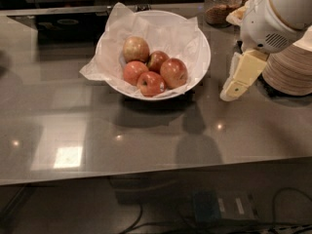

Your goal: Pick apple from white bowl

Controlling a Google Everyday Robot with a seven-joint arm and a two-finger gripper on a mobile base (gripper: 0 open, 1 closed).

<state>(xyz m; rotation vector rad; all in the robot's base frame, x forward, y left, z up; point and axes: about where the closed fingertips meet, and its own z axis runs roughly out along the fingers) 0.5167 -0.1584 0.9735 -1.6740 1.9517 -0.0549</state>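
The white bowl [205, 63] stands on the grey counter, lined with crumpled white paper [97, 67]. It holds several apples. The large glossy red apple [174, 72] lies at the right of the pile, beside a smaller dark red apple [157, 60] and a paler yellow-tan apple [135, 48] at the back. My gripper [238, 81], cream-coloured under a white wrist, hangs just right of the bowl, above the counter, pointing down and left. It is clear of the bowl's rim and touches no apple.
A stack of beige paper bowls [292, 69] stands at the right edge, behind my arm. A glass jar [221, 6] stands at the back right. A dark cooktop [63, 26] lies at the back left. The counter's front edge [156, 172] runs below.
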